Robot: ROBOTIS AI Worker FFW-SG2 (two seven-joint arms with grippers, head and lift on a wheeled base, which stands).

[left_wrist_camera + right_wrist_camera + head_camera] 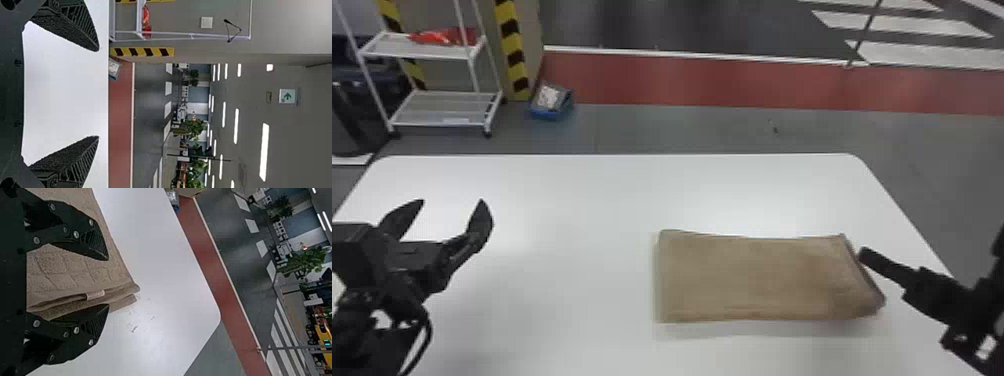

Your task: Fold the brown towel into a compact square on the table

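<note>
The brown towel [757, 277] lies folded into a wide flat rectangle on the right half of the white table [572, 200]. My right gripper [866, 256] is at the towel's right edge; in the right wrist view the same gripper [107, 282] stands open, one finger over the towel [58, 270] and the other beside its layered, labelled edge. Whether the fingers touch the cloth I cannot tell. Far from the towel, over the table's left side, my left gripper [449, 202] is open with nothing between its fingers; the left wrist view shows this gripper [98, 94] likewise spread wide.
Bare tabletop lies between the left gripper and the towel. Beyond the table's far edge are a white wheeled rack [437, 107], a striped post [511, 50] and a small blue bin [551, 102] on the floor.
</note>
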